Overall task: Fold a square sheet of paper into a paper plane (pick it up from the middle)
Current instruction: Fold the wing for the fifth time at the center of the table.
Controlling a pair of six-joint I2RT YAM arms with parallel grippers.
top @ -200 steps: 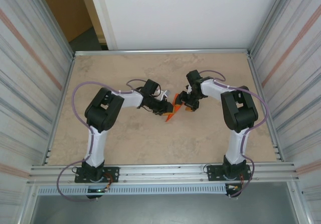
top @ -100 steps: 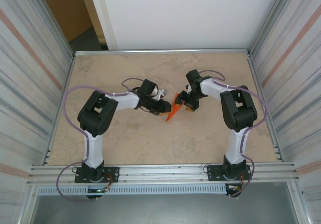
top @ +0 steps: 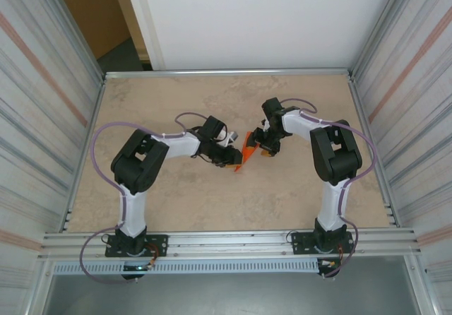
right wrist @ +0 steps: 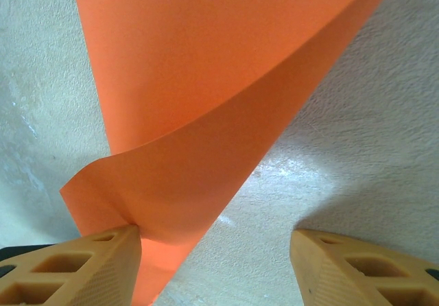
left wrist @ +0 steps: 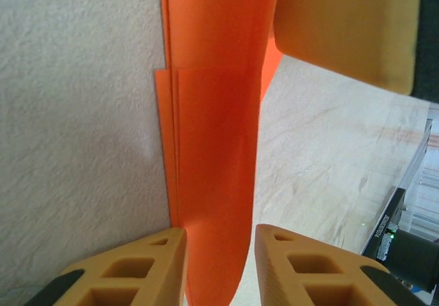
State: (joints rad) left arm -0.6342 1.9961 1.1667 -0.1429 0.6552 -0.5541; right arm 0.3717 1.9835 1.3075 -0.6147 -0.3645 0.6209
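The sheet of paper (top: 247,150) is bright orange, folded long and narrow, and stands partly on edge at the table's middle between both grippers. In the left wrist view the folded paper (left wrist: 212,148) runs down between the fingers of my left gripper (left wrist: 219,236). The left finger touches it and a thin gap shows at the right finger. My left gripper (top: 234,157) comes at it from the left. My right gripper (top: 262,147) is at the paper's right. Its jaws (right wrist: 216,241) stand wide, with the left finger against a curled flap of paper (right wrist: 206,100).
A tan finger of the right gripper (left wrist: 346,28) presses near the paper's far end in the left wrist view. The beige table (top: 176,202) has metal rails and corrugated walls on both sides. Both arm bases sit at the near edge.
The left arm's elbow swung outward to the left and its wrist edged closer along the paper. The paper tilted slightly. The right arm stayed still.
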